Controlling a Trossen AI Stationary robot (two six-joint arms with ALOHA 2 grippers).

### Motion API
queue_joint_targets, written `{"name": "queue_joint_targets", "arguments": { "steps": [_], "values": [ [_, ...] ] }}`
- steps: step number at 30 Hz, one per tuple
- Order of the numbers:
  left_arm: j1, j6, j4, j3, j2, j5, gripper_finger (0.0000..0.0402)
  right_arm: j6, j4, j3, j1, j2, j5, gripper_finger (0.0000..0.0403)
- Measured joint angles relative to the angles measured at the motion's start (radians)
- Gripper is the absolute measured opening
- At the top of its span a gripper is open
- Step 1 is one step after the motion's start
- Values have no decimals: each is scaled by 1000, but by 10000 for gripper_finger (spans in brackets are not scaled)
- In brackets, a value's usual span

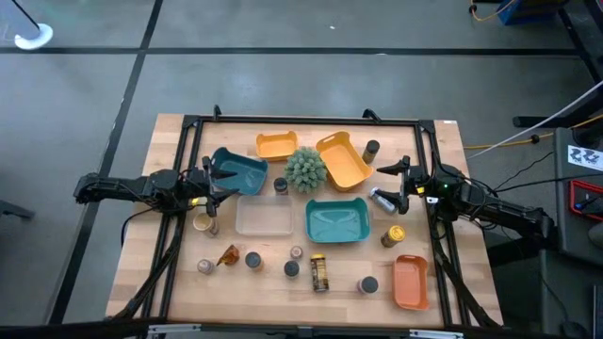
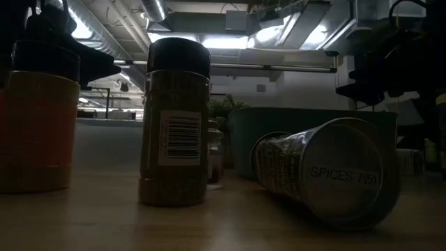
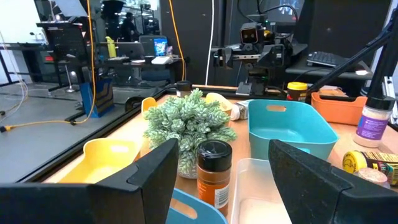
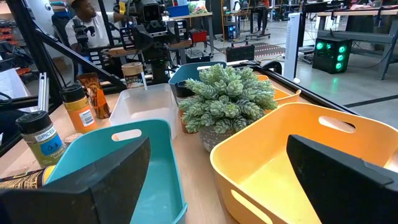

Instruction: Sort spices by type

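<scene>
The spices stand scattered over the wooden table. A dark-capped jar [image 1: 281,185] stands by the plant, and another [image 1: 372,149] at the far right. One jar [image 1: 382,200] lies on its side. A yellow-lidded jar stands at the right and a tan-lidded one at the left. An amber packet [image 1: 228,254], grey tins [image 1: 252,259] [image 1: 367,283] and a jar lying on its side [image 1: 319,273] sit along the near edge. My left gripper [image 1: 215,179] [image 3: 224,149] hovers open over the table's left side. My right gripper [image 1: 398,179] [image 4: 219,142] hovers open over the right side. Neither holds anything.
A green spiky plant [image 1: 305,169] stands mid-table. Around it are two yellow-orange trays [image 1: 276,144] [image 1: 343,160], two teal trays [image 1: 236,171] [image 1: 336,220], a clear tray [image 1: 263,217] and an orange tray [image 1: 410,281] at the near right. A person shows in the room behind.
</scene>
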Motion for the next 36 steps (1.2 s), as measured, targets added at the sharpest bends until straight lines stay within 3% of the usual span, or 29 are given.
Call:
{"name": "queue_joint_targets", "arguments": {
  "steps": [9, 18, 26, 32, 36],
  "values": [
    [0, -3, 39, -5, 0, -4, 235, 0, 0, 0, 0, 0, 0, 376],
    [1, -18, 355, -3, 55, -22, 235, 0, 1, 0, 0, 0, 0, 376],
    [1, -15, 612, 9, 362, -21, 235, -10, 1, 0, 0, 0, 0, 376],
    [1, 21, 608, 143, 627, -20, 235, -10, 2, 0, 0, 0, -2, 376],
    [1, 28, 473, 272, 780, -20, 235, -5, 2, 0, 0, 0, -2, 376]
  ]
}}
